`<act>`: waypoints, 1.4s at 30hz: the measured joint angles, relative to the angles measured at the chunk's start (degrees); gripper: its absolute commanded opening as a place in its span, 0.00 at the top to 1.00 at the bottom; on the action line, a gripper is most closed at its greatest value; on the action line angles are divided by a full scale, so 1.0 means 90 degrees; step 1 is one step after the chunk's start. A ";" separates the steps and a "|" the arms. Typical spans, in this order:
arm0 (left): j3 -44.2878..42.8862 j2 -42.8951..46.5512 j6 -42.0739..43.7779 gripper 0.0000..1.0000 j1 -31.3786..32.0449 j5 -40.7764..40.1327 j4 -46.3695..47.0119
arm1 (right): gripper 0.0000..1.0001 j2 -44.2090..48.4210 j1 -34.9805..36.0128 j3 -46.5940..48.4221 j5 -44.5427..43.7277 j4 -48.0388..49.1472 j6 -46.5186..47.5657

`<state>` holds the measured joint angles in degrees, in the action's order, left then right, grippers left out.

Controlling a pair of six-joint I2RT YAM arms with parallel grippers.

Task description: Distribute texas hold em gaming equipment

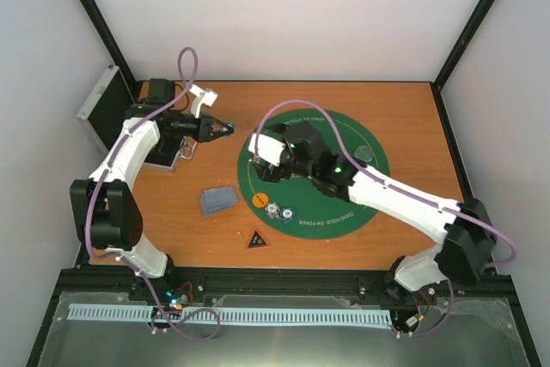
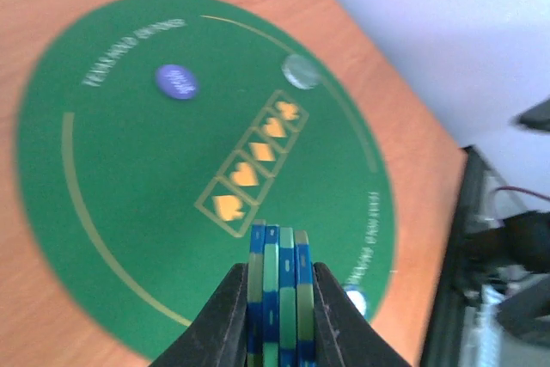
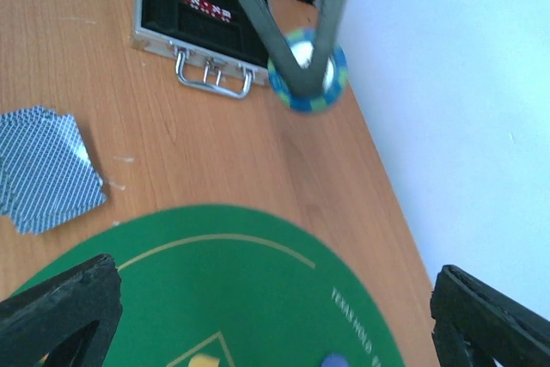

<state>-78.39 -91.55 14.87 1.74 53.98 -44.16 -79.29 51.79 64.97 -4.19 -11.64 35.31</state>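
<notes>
My left gripper (image 1: 225,128) is shut on a stack of several green-and-blue chips (image 2: 279,298), held on edge above the wood just left of the green mat (image 1: 344,212). The right wrist view shows that stack (image 3: 307,70) between the left fingers. My right gripper (image 1: 258,158) is open and empty over the mat's left part; its jaws stand wide apart (image 3: 275,320). A purple-blue chip (image 2: 176,82) and a clear disc (image 2: 301,70) lie on the mat. Grey-blue cards (image 1: 217,199), an orange chip (image 1: 259,199), two speckled white chips (image 1: 280,211) and the dark triangle (image 1: 257,239) lie nearer.
The open silver case (image 1: 168,159) with its handle (image 3: 215,82) stands at the table's left, its lid (image 1: 101,105) leaning past the edge. White walls and black frame posts close in the back and sides. The right arm (image 1: 387,191) crosses the mat.
</notes>
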 measured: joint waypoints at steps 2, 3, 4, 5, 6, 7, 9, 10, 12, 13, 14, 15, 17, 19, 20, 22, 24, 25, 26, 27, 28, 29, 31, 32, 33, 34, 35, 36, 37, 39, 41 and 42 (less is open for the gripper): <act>-0.0002 -0.0017 -0.0148 0.99 0.0087 0.0408 -0.0112 | 0.06 -0.0532 -0.0017 0.0294 0.0284 0.0325 0.0493; -0.0002 -0.0036 -0.0211 0.99 0.0114 0.0593 -0.0153 | 0.08 -0.0658 -0.0022 0.0362 0.0367 0.0410 0.0595; 0.0000 -0.0066 -0.0272 0.99 0.0143 0.0784 -0.0189 | 0.11 -0.0862 -0.0041 0.0478 0.0522 0.0510 0.0750; 0.0000 -0.0102 -0.0325 0.99 0.0158 0.0969 -0.0228 | 0.13 -0.1005 -0.0063 0.0571 0.0651 0.0556 0.0840; 0.0005 -0.0153 -0.0389 0.99 0.0170 0.1154 -0.0253 | 0.17 -0.1219 -0.0114 0.0748 0.0850 0.0585 0.0942; 0.0017 -0.0192 -0.0427 0.99 0.0172 0.1260 -0.0255 | 0.21 -0.1358 -0.0153 0.0877 0.0984 0.0590 0.1015; 0.0066 -0.0270 -0.0486 0.99 0.0172 0.1430 -0.0257 | 0.25 -0.1632 -0.0238 0.1154 0.1260 0.0607 0.1129; 0.0102 -0.0306 -0.0522 0.99 0.0175 0.1506 -0.0267 | 0.25 -0.1736 -0.0267 0.1280 0.1387 0.0607 0.1168; 0.0158 -0.0350 -0.0576 0.99 0.0175 0.1615 -0.0294 | 0.30 -0.1875 -0.0318 0.1433 0.1579 0.0624 0.1236; 0.0177 -0.0359 -0.0597 0.99 0.0175 0.1664 -0.0304 | 0.32 -0.1914 -0.0325 0.1479 0.1644 0.0624 0.1273; 0.0192 -0.0359 -0.0617 0.99 0.0175 0.1698 -0.0308 | 0.33 -0.1948 -0.0328 0.1515 0.1702 0.0636 0.1316; 0.0197 -0.0359 -0.0634 0.99 0.0175 0.1744 -0.0313 | 0.33 -0.1987 -0.0328 0.1552 0.1734 0.0641 0.1360; 0.0197 -0.0359 -0.0670 0.99 0.0175 0.1834 -0.0313 | 0.34 -0.2120 -0.0328 0.1685 0.1739 0.0641 0.1418; 0.0197 -0.0359 -0.0690 0.99 0.0175 0.1902 -0.0313 | 0.42 -0.2259 -0.0328 0.1807 0.1729 0.0644 0.1481; 0.0199 -0.0359 -0.0695 0.99 0.0177 0.1928 -0.0313 | 0.47 -0.2329 -0.0328 0.1846 0.1724 0.0644 0.1498; 0.0206 -0.0359 -0.0697 0.99 0.0177 0.1945 -0.0313 | 0.49 -0.2424 -0.0328 0.1885 0.1683 0.0639 0.1530; 0.0228 -0.0359 -0.0702 0.99 0.0177 0.1945 -0.0321 | 0.52 -0.2501 -0.0330 0.1923 0.1583 0.0661 0.1528; 0.0233 -0.0359 -0.0704 0.99 0.0177 0.1948 -0.0325 | 0.55 -0.2528 -0.0338 0.1938 0.1554 0.0661 0.1532; 0.0238 -0.0359 -0.0704 0.99 0.0177 0.1960 -0.0323 | 0.58 -0.2557 -0.0340 0.1960 0.1532 0.0661 0.1525; 0.0240 -0.0357 -0.0704 0.99 0.0177 0.1960 -0.0325 | 0.60 -0.2582 -0.0352 0.1977 0.1513 0.0661 0.1518; 0.0243 -0.0357 -0.0707 0.99 0.0177 0.1948 -0.0321 | 0.60 -0.2594 -0.0357 0.1984 0.1511 0.0658 0.1506; 0.0245 -0.0357 -0.0712 0.99 0.0175 0.1948 -0.0321 | 0.58 -0.2601 -0.0359 0.1987 0.1511 0.0658 0.1498; 0.0248 -0.0357 -0.0716 0.99 0.0175 0.1945 -0.0321 | 0.56 -0.2601 -0.0359 0.1989 0.1494 0.0656 0.1498; 0.0248 -0.0357 -0.0716 0.99 0.0175 0.1948 -0.0316 | 0.57 -0.2601 -0.0359 0.1989 0.1481 0.0656 0.1498; 0.0250 -0.0357 -0.0714 0.99 0.0175 0.1945 -0.0308 | 0.57 -0.2603 -0.0359 0.1989 0.1462 0.0658 0.1496; 0.0253 -0.0357 -0.0714 0.98 0.0175 0.1943 -0.0301 | 0.58 -0.2603 -0.0357 0.1989 0.1445 0.0658 0.1498; 0.0253 -0.0357 -0.0714 0.98 0.0175 0.1940 -0.0291 | 0.62 -0.2606 -0.0355 0.1989 0.1430 0.0658 0.1496; 0.0253 -0.0357 -0.0714 0.97 0.0175 0.1936 -0.0287 | 0.69 -0.2611 -0.0352 0.1989 0.1418 0.0661 0.1496; 0.0255 -0.0357 -0.0714 0.96 0.0175 0.1933 -0.0284 | 0.75 -0.2611 -0.0352 0.1989 0.1418 0.0663 0.1496; 0.0257 -0.0357 -0.0714 0.95 0.0175 0.1931 -0.0279 | 0.87 -0.2613 -0.0352 0.1989 0.1416 0.0663 0.1496; 0.0267 -0.0357 -0.0714 0.90 0.0175 0.1931 -0.0265 | 0.97 -0.2613 -0.0352 0.1989 0.1418 0.0663 0.1491; 0.0272 -0.0357 -0.0714 0.86 0.0175 0.1933 -0.0260 | 0.97 -0.2613 -0.0352 0.1989 0.1418 0.0661 0.1486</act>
<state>-75.94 -94.76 8.45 3.31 71.37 -46.50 -102.80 48.62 82.87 8.58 -5.69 48.69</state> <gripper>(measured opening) 0.133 0.421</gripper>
